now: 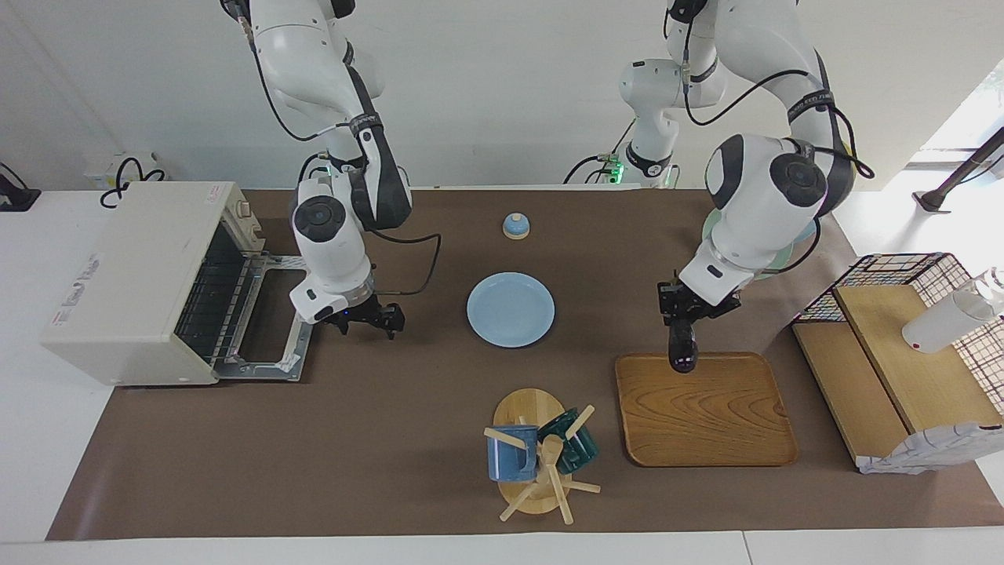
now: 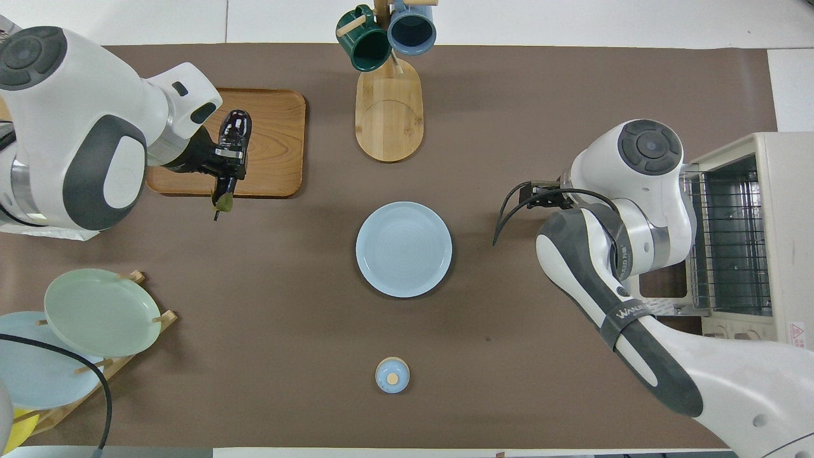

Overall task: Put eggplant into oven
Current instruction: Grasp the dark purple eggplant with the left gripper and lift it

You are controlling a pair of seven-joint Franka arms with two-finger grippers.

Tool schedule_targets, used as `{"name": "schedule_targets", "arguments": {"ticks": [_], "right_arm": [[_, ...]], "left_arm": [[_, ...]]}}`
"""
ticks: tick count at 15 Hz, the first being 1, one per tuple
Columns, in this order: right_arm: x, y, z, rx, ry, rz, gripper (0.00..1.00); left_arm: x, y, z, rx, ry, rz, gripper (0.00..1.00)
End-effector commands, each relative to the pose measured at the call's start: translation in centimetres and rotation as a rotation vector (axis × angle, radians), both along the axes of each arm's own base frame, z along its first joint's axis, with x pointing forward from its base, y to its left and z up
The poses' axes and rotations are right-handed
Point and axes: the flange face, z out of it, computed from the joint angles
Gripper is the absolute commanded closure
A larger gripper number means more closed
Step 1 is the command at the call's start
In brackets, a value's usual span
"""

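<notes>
Left claw (image 1: 681,320) is clamped tight around the eggplant (image 1: 680,347), holding it in the air over the edge of the wooden tray (image 1: 706,408) nearer the robots. Right claw (image 1: 369,320) hangs fully open, gripping nothing, in front of the oven (image 1: 133,282), just beside its dropped door (image 1: 267,322), waiting.

Left gripper (image 1: 681,316) raised, jaws clamped; right gripper (image 1: 369,320) low, jaws spread

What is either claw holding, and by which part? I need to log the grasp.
The left claw holds the eggplant near its stem end, above the wooden tray. The right claw holds nothing.
</notes>
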Motion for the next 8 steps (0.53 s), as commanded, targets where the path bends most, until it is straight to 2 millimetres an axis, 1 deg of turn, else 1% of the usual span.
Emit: {"name": "schedule_targets", "arguments": {"ticks": [1, 4, 6, 7, 8], "right_arm": [[-0.1, -0.1, 0.1, 0.018, -0.003, 0.013, 0.0], [-0.1, -0.1, 0.1, 0.017, -0.004, 0.014, 0.0], [-0.2, 0.2, 0.0, 0.016, -0.001, 0.018, 0.0], [-0.2, 0.3, 0.0, 0.016, 0.001, 0.02, 0.0], [-0.2, 0.3, 0.0, 0.016, 0.001, 0.021, 0.0]], "left_arm": [[-2.8, -2.9, 1.0, 0.0, 0.048, 0.038, 1.0], [-4.1, -5.8, 1.1, 0.006, 0.061, 0.053, 1.0], [-5.2, -8.4, 1.2, 0.009, 0.063, 0.067, 1.0], [-5.6, -9.1, 1.2, 0.011, 0.065, 0.076, 1.0], [-6.1, -10.2, 1.3, 0.011, 0.062, 0.078, 1.0]]}}
